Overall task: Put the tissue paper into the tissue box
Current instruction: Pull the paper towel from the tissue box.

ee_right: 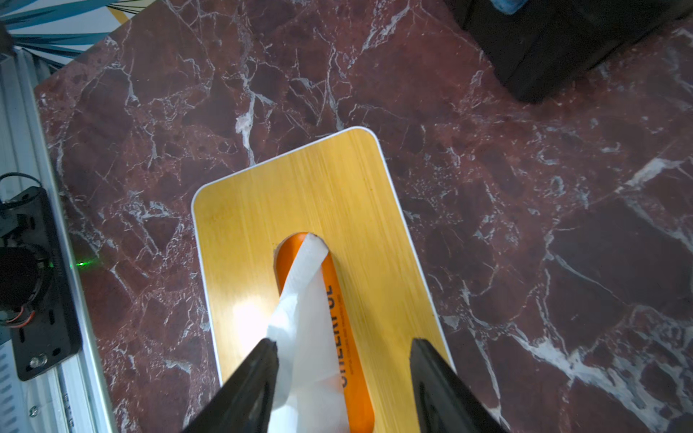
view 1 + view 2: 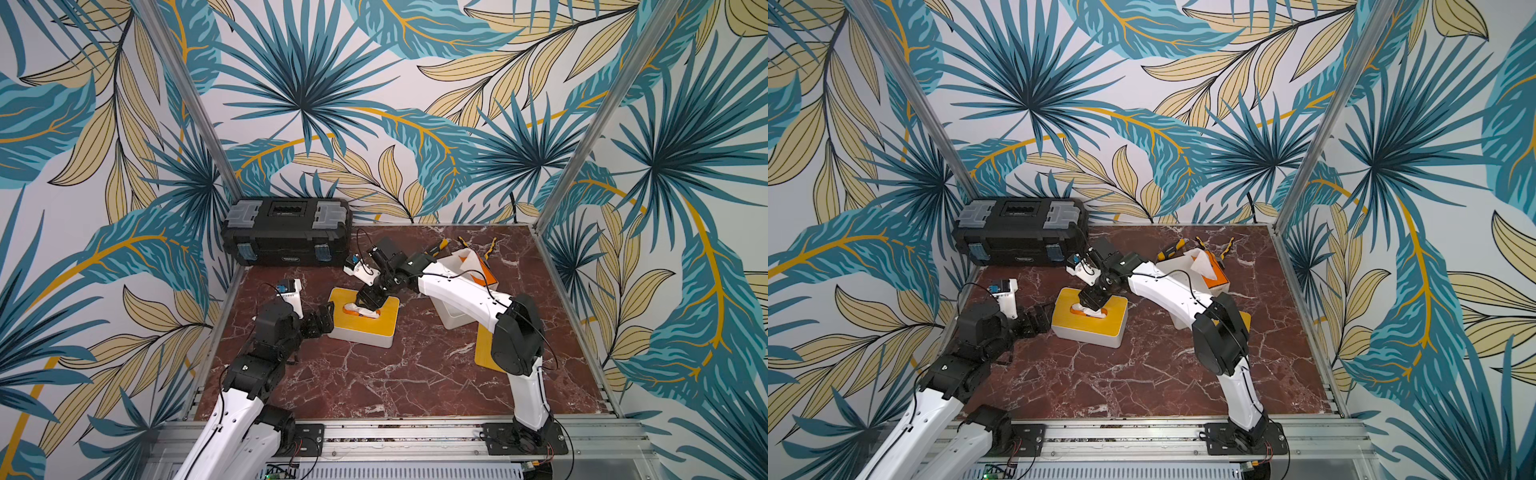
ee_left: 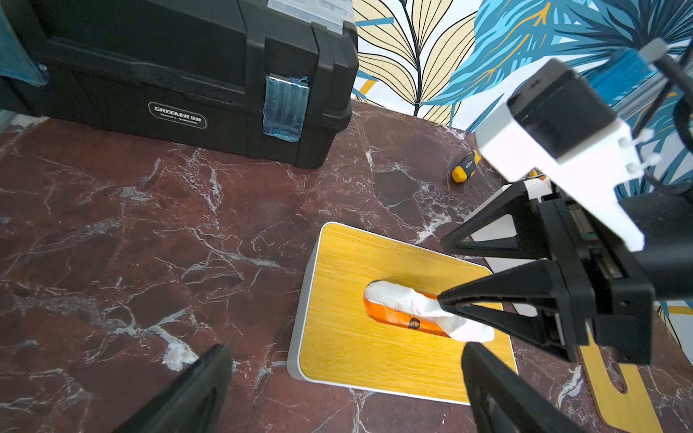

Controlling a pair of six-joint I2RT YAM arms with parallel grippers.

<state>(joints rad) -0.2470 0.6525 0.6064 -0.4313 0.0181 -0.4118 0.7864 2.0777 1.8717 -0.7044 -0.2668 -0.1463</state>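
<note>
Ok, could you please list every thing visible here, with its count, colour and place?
table: 1, dark red marble, under everything
toolbox: 1, black, far left corner
tissue box: 1, white with yellow lid, centre
tissue: 1, white, sticking out of the lid slot
tissue pack: 1, orange, inside that box, seen through the slot
open box: 1, white, right side
loose lid: 1, yellow, flat on table, near right
screwdriver: 1, yellow-black handle, far side
pliers (likely): 1, yellow-black handles, far side
left hand: 1, black, open, beside the tissue box
right hand: 1, black, jaws apart over the slot, tissue between them
</note>
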